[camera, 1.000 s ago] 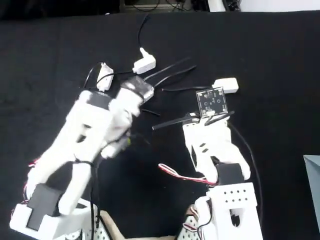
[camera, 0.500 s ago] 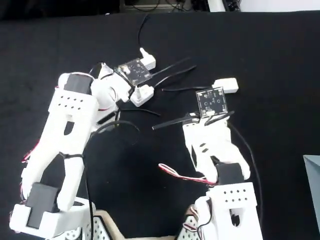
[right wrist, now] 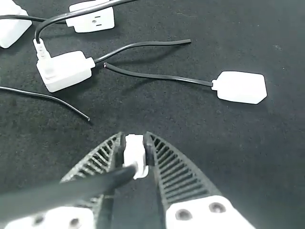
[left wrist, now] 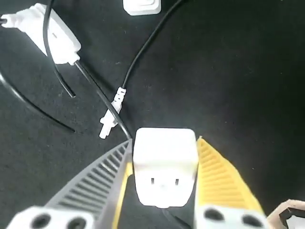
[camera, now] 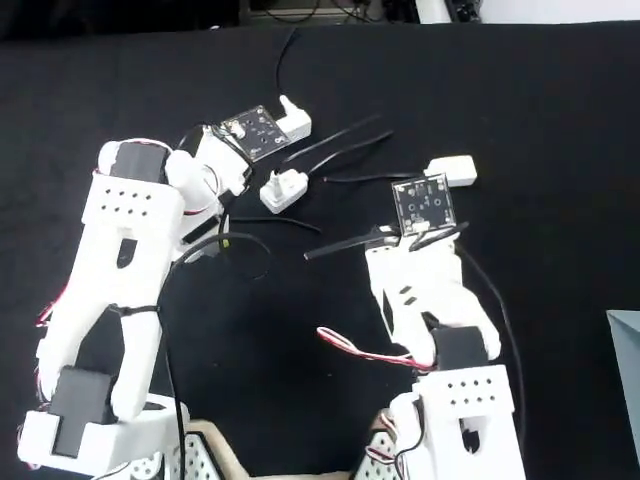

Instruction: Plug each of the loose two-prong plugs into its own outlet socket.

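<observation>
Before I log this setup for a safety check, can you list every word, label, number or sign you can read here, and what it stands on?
No text can be read in any view.
Outlet block: two slots, no print to see.
Adapter, flat plug and small plug: plain white faces.
Circuit board on an arm's wrist: tiny marks, too small to read.

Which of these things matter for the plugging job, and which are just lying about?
Job:
- socket block, held in the left gripper
- small plug, held in the right gripper
- loose plug on its cable
- flat socket

Lying about:
- pale object at the high view's right edge
- cardboard between the arm bases
</observation>
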